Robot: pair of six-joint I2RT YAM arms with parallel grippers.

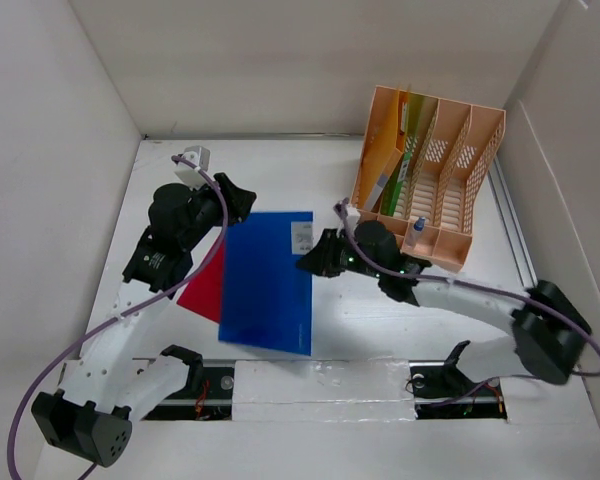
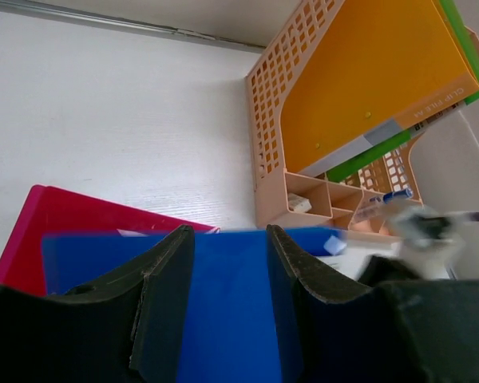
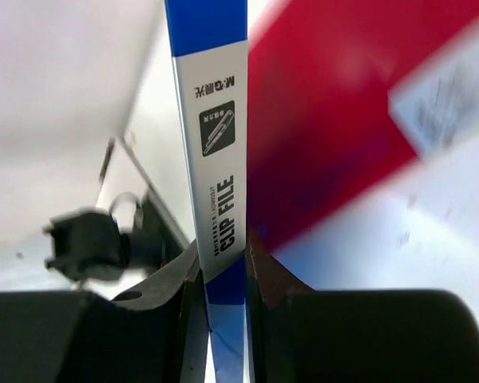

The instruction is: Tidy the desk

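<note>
The right fingers (image 3: pixel 263 279) pinch the right edge of the blue folder (image 1: pixel 270 285). The left fingers (image 2: pixel 168 271) hang half spread over its far left corner, gripping nothing. The white desk (image 1: pixel 370 335) lies below both, carrying a red folder (image 1: pixel 205 285) under the blue one. A peach rack (image 1: pixel 450 180) stands far right.

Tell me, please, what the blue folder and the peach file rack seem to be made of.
Blue folder: probably thin plastic sheet, smooth, faint sheen; coated card possible. File rack: rigid moulded plastic, matte peach, judging by its uniform perforated grid walls.
</note>
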